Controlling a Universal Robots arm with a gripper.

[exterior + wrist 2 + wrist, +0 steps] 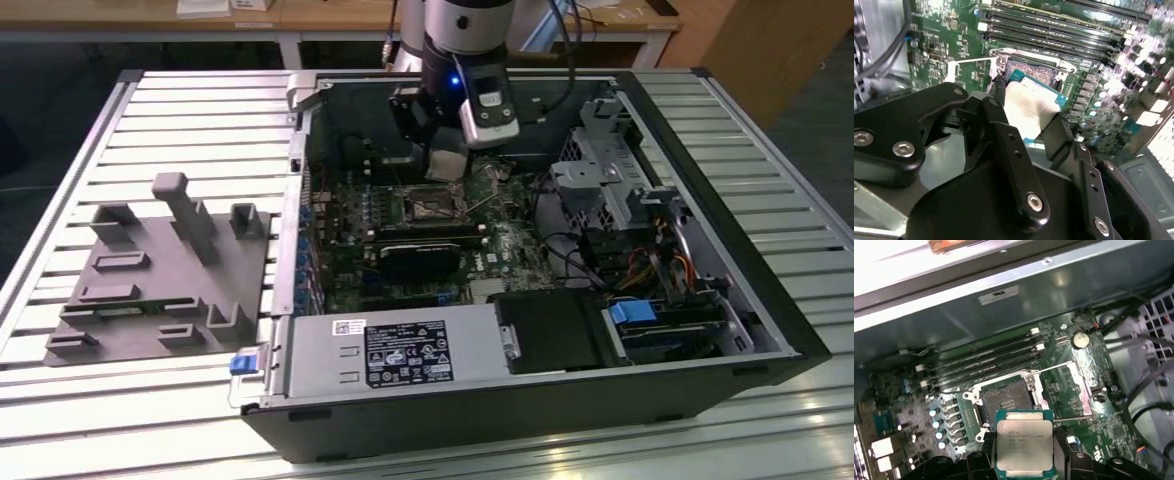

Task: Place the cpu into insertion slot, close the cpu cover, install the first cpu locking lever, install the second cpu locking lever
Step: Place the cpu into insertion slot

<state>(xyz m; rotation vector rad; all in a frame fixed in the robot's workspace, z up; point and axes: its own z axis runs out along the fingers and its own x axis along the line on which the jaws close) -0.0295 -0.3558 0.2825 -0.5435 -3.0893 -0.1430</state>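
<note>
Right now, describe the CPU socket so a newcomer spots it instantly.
Inside the open black computer case, find the green motherboard. Beside its long black memory slots sits the square dark insertion slot, silvery-rimmed, near the pale square cpu held in the gripper. Unlike those narrow slots, it is a square recess.

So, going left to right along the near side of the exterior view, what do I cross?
Grey jig → blue tab → power supply → black block → blue caddy.
</note>
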